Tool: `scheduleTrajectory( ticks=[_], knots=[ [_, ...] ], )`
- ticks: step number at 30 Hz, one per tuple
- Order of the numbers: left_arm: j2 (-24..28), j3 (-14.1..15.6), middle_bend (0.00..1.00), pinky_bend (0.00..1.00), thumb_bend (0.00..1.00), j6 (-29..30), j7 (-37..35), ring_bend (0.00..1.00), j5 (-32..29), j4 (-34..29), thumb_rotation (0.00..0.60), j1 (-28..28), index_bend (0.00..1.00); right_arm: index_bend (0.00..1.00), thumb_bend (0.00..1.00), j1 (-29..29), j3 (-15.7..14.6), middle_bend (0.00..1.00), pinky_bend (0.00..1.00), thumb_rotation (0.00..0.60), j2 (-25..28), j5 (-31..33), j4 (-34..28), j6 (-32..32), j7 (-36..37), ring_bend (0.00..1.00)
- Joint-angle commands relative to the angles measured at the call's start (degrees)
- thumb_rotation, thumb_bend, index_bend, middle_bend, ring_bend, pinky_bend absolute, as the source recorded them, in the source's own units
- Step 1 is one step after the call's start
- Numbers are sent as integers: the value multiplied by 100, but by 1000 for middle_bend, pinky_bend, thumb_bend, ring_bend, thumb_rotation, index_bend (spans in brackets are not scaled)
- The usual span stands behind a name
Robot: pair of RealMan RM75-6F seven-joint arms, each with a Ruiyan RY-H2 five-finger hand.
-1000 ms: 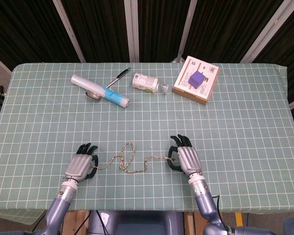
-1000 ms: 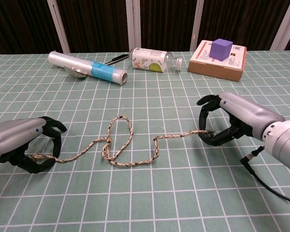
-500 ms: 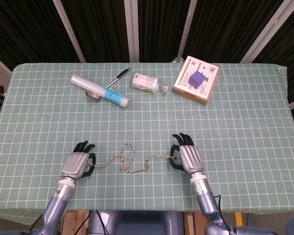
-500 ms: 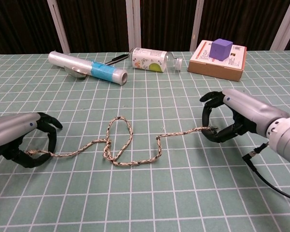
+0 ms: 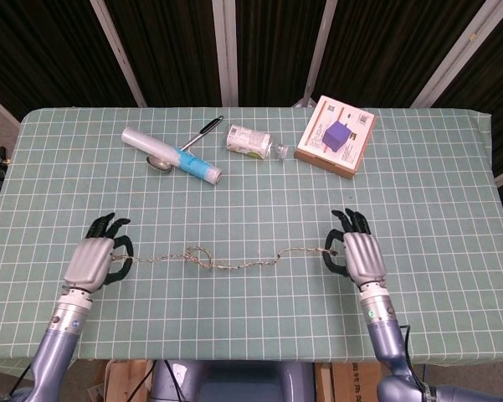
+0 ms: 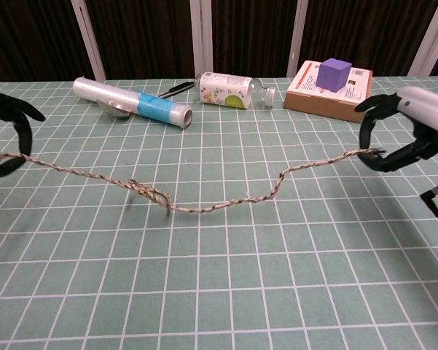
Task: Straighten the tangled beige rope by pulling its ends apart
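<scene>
From the head view, the left hand [image 5: 96, 260] and right hand [image 5: 360, 255] each pinch one end of the beige rope [image 5: 234, 261] stretched across the green checked table [image 5: 251, 184], while the chest view shows a small knot [image 6: 149, 193] left of the rope's middle.

The chest view crops the left hand [image 6: 7, 138] (only its fingertips show).
</scene>
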Motion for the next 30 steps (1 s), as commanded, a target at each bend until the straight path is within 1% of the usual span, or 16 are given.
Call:
scheduleTrajectory(
  ticks=[1,3,7,15,23,30],
  knots=[
    [424,-28,150,0,561,160,-429,0,183,-152,600,206,604,657,461,-137,43,163,0,600,262,-18,-113,108,162,0],
    [593,-2,152,0,563,261,-726,0,290,-123,600,338,605,657,461,-216,69,163,0,600,415,-20,-151,177,268,0],
    [762,92,153,0,563,411,-1141,0,465,36,600,546,605,657,461,-373,124,163,0,600,653,40,-203,294,491,0],
    [896,247,153,0,563,578,-1817,0,659,337,600,869,605,657,461,-656,54,164,0,600,1074,57,-141,331,914,0],
    [881,234,153,0,563,698,-1961,0,698,562,600,998,605,657,462,-838,-2,163,0,600,1187,63,135,330,1309,0],
    [813,200,153,0,563,623,-1939,0,580,788,600,1016,605,657,462,-932,-60,163,0,600,1144,83,510,232,1614,0]
  ],
)
